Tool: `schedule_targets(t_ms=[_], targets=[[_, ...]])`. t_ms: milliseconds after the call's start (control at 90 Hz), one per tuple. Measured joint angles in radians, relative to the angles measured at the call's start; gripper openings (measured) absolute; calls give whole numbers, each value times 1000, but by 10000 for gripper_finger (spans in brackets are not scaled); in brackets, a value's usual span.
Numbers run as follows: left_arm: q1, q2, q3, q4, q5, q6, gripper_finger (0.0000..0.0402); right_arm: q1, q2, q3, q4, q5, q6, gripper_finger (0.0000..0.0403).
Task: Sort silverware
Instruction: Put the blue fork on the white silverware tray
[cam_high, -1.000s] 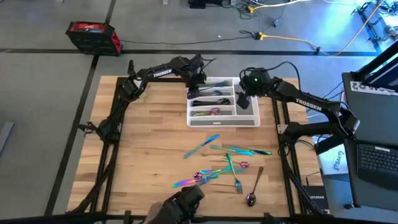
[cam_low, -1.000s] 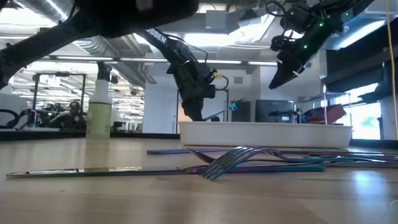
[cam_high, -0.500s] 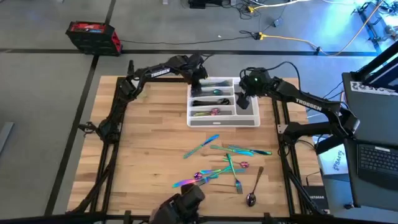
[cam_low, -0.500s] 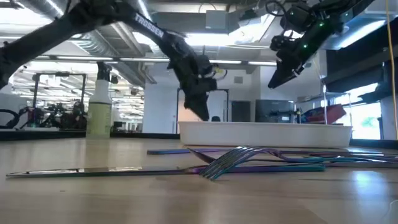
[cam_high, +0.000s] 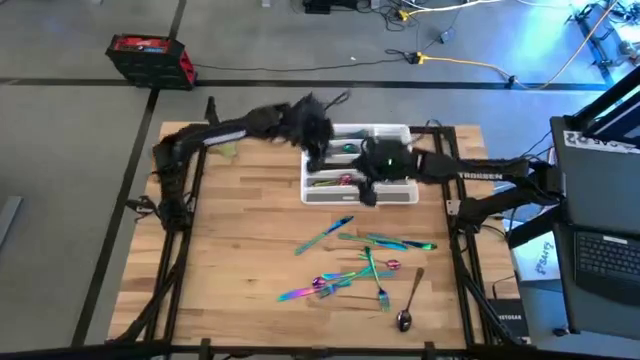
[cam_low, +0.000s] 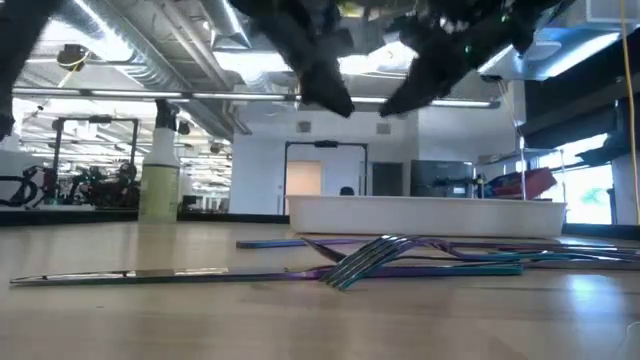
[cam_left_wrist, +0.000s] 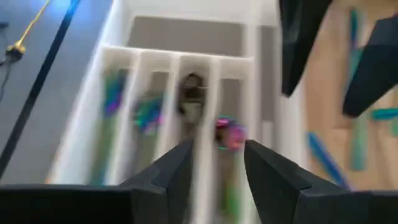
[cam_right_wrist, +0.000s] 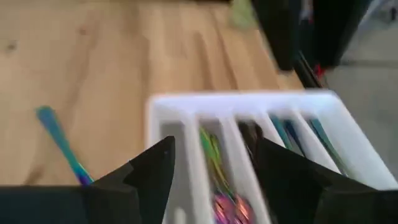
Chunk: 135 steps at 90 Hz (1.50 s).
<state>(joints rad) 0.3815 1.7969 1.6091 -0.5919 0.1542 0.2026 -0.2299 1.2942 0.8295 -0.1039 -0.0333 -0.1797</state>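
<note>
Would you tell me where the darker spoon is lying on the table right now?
In the high view, the darker spoon lies near the table's front edge on the right side, just right of the loose rainbow fork, apart from the white tray.

1. Silverware (cam_high: 365, 262): glossy metal, iridescent teal-purple-pink finish.
2. Tray (cam_high: 360, 196): smooth white plastic.
3. Table (cam_high: 240, 240): pale wood planks, matt.
4. Darker spoon (cam_high: 409, 302): dull metal.

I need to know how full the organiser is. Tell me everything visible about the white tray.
The white tray is a rectangular plastic-looking organiser lying flat at the table's far middle, split into long parallel slots plus a cross compartment. Several slots hold iridescent silverware; one holds a darker piece. The left gripper and the right gripper, both open and empty, hang above it without touching.
</note>
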Motion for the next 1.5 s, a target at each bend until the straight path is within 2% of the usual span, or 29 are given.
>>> schedule_targets(t_ms=[111, 256, 356, 467, 589, 722, 789, 933, 1300, 1500], targets=[[-101, -218, -376, 312, -80, -145, 131, 126, 0, 0, 9, 105, 44, 207], [-306, -438, -791, 743, -184, -297, 131, 272, 28, 1, 8, 105, 171, 207], [-485, -503, -990, 964, -269, -406, 131, 377, 89, 0, -6, 90, 279, 207], [-658, -508, -1129, 1107, -371, -540, 131, 496, 180, 0, -3, 157, 422, 207], [-785, -508, -1192, 1150, -383, -637, 131, 597, 255, 0, 45, 233, 506, 207], [-858, -508, -1193, 1177, -439, -611, 131, 652, 302, 0, 120, 305, 590, 207], [-864, -508, -1193, 1170, -471, -554, 131, 659, 307, 0, 151, 312, 628, 207], [-864, -508, -1193, 1170, -474, -456, 131, 671, 307, 0, 163, 312, 692, 207], [-864, -507, -1193, 1105, -474, -457, 131, 797, 307, 0, 154, 341, 723, 207], [-864, -506, -1192, 1063, -473, -457, 131, 856, 309, 0, 153, 433, 705, 207]])
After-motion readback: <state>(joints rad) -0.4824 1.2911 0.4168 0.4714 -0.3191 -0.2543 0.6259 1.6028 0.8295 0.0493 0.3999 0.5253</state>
